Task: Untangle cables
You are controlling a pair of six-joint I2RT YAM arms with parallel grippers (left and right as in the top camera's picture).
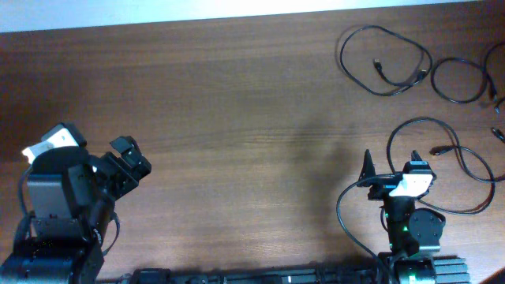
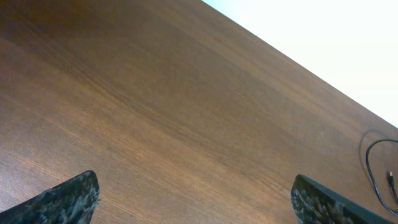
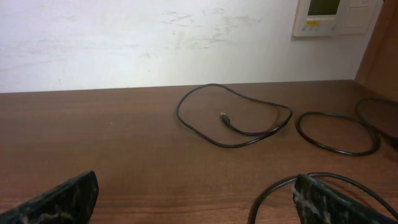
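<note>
My left jaws and right jaws stand spread over the brown wooden worktop (image 1: 237, 118), with thin black looped cables (image 3: 233, 126) lying ahead of the right jaws.

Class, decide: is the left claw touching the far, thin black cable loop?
Apart. The overhead view shows the left claw far across the brown wooden table from the thin black cable loop.

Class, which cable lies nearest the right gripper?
The cable looping right beside the right gripper; the other cables lie well beyond it.
</note>
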